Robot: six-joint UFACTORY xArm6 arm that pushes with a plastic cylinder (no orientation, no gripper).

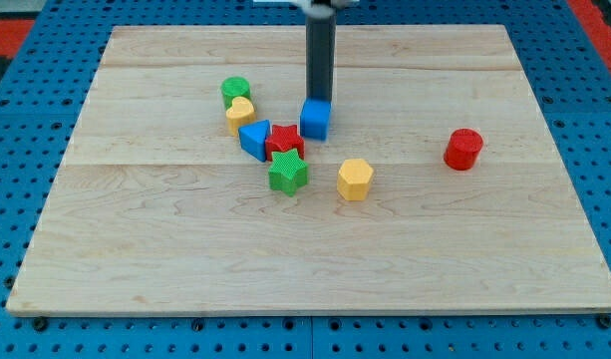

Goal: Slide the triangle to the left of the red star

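Note:
The red star [285, 141] lies near the board's middle. A blue triangle [253, 139] touches its left side. A blue cube [315, 120] sits just to the star's upper right. My tip [319, 100] stands at the top edge of the blue cube, touching or nearly touching it. A green star [287, 173] sits right below the red star.
A green cylinder [235, 90] and a yellow heart-like block [240, 114] sit up and left of the triangle. A yellow hexagon [354, 179] lies to the lower right of the stars. A red cylinder [463, 149] stands apart at the right. The wooden board [185, 259] lies on a blue perforated table.

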